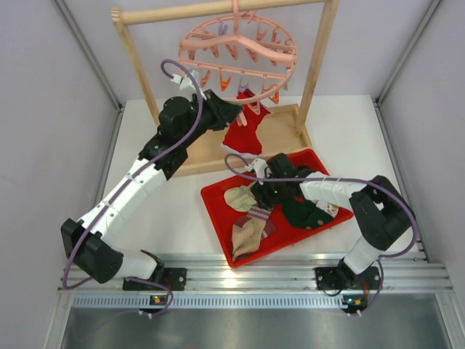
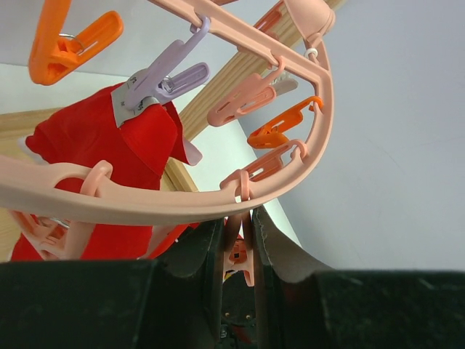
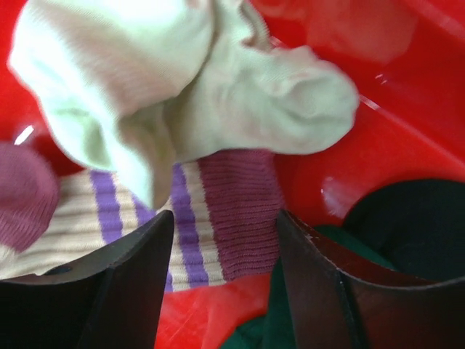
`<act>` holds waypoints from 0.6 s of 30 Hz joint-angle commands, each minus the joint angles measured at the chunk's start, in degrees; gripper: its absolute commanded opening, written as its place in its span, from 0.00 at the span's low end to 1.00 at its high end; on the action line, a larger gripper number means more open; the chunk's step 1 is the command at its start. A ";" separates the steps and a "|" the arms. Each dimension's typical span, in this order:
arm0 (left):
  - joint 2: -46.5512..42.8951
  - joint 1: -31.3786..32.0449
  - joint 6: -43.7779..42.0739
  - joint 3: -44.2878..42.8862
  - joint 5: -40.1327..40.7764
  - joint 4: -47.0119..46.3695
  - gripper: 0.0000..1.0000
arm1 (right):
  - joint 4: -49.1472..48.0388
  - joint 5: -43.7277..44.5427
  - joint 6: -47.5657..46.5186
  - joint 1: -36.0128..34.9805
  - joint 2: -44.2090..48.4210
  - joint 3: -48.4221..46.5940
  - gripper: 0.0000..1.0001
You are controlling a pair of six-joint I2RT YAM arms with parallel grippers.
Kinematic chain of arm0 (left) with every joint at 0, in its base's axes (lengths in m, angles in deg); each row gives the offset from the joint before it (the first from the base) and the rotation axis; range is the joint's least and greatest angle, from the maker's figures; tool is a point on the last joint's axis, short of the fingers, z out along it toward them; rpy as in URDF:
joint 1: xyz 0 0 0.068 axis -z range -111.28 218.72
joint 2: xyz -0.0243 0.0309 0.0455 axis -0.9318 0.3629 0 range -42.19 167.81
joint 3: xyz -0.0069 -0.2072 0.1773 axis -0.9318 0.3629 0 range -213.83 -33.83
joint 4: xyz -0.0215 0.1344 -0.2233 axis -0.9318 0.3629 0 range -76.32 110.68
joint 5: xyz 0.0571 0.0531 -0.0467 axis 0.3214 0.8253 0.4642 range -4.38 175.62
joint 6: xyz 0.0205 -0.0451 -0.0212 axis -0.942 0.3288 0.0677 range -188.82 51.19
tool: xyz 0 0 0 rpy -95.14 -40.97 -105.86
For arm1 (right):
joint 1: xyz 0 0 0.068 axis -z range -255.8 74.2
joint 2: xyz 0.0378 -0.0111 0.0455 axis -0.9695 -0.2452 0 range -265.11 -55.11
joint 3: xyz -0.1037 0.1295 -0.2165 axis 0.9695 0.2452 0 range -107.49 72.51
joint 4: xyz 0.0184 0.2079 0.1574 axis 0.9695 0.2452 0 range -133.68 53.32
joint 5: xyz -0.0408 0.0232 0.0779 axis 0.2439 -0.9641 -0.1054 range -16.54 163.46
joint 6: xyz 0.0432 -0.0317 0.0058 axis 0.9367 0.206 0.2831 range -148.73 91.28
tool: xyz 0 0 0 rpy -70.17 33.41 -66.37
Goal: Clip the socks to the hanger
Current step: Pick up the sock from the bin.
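Note:
The round pink hanger [image 1: 240, 51] hangs from a wooden rack; its ring also shows in the left wrist view [image 2: 145, 203]. A red sock [image 1: 244, 129] hangs from a purple peg [image 2: 163, 76]. My left gripper [image 2: 238, 240] is shut on a pink peg [image 2: 243, 254] under the ring. My right gripper [image 3: 225, 233] is open low over the red tray [image 1: 218, 200], its fingers straddling the striped cuff of a tan and purple sock [image 3: 218, 211]. A cream sock [image 3: 182, 87] lies just beyond, a dark green sock [image 3: 392, 225] to the right.
The wooden rack [image 1: 320, 58] stands at the back on a wooden base. The tray holds several socks, among them a tan one [image 1: 248, 236] at the front and a dark green one [image 1: 305, 212]. Grey walls close in left and right.

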 commanded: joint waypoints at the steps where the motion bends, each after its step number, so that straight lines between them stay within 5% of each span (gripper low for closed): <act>1: 0.07 -0.22 0.78 0.28 -1.01 -1.83 0.00 | 2.30 4.89 0.74 -1.00 -3.28 -3.63 0.58; 7: 0.07 -0.39 0.51 0.45 -1.01 -1.57 0.00 | 4.85 8.41 1.10 -2.67 -5.67 -4.35 0.47; 14: -0.01 -0.48 0.86 0.98 -1.19 -1.39 0.00 | 5.37 9.91 -0.57 -4.17 -3.39 -3.03 0.00; 18: -0.01 -0.48 1.30 1.25 -1.45 -1.39 0.00 | 7.13 6.93 0.04 -4.08 1.61 -2.59 0.00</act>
